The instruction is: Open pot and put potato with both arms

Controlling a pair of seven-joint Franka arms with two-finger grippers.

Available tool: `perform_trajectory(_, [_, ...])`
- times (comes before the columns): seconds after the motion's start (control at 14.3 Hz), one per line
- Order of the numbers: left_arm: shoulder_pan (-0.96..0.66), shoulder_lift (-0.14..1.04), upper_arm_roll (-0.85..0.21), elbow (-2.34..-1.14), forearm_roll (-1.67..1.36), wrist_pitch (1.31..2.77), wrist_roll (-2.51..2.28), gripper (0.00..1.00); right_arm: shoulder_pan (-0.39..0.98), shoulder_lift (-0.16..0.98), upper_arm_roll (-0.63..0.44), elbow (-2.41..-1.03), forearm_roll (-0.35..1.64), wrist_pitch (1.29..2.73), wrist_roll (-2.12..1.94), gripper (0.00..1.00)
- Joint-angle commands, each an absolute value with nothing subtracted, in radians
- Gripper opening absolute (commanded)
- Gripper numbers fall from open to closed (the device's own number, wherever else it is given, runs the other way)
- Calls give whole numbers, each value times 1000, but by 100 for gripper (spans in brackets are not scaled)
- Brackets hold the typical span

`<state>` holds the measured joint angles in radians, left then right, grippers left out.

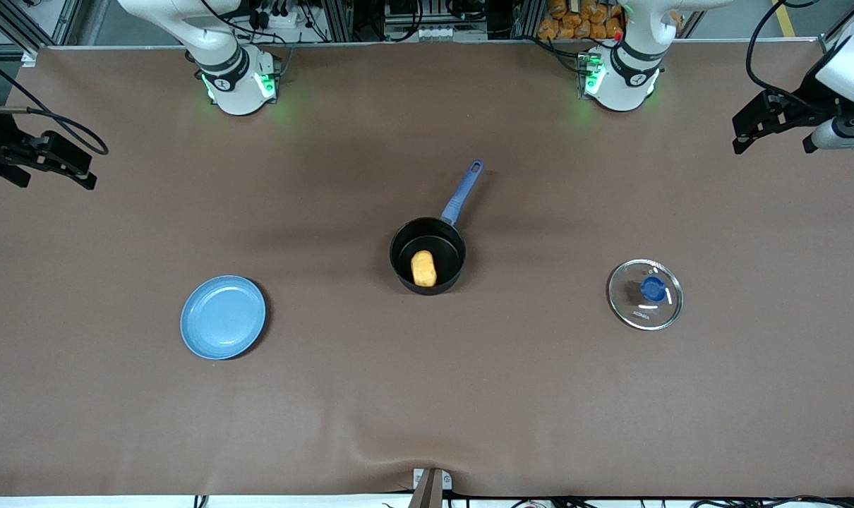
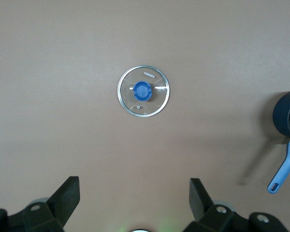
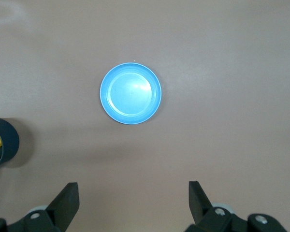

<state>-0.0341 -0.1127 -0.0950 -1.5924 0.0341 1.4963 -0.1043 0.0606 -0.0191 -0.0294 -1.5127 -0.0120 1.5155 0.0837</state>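
Note:
The black pot [image 1: 401,248] stands open at the table's middle, its blue handle [image 1: 462,192] pointing toward the arms' bases. The yellow-orange potato [image 1: 423,269] lies inside it. The glass lid [image 1: 645,293], blue knob up, lies flat on the table toward the left arm's end. My left gripper [image 1: 752,134] is open and empty, high over that end; its wrist view shows the lid [image 2: 143,91] and the pot's edge [image 2: 286,118]. My right gripper [image 1: 49,169] is open and empty, high over the right arm's end; its wrist view shows the pot's edge [image 3: 2,142].
A flat light-blue plate [image 1: 223,317] lies toward the right arm's end, nearer the front camera than the pot; it also shows in the right wrist view [image 3: 130,93]. A brown mat [image 1: 427,395] covers the table.

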Motion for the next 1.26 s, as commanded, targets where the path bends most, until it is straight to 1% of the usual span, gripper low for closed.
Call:
perform_trajectory(0.0, [-26,-106,-95,-1575,15,1471,-98,100,41,-74,-12,-1577,5,1529,80,100])
perform_trajectory(0.14, [-26,-100,-94,-1575,15,1470,-103,100,46,-64,-11,-1554,5,1503,86,100])
perform_trajectory(0.77, [-26,-92,-87,-1575,14,1470,-103,100,54,-52,-8,-1554,-12,1505,83,100])
perform_trajectory(1.19, [-23,-91,-72,-1574,15,1463,-103,100,49,-52,-11,-1517,-11,1502,87,100])
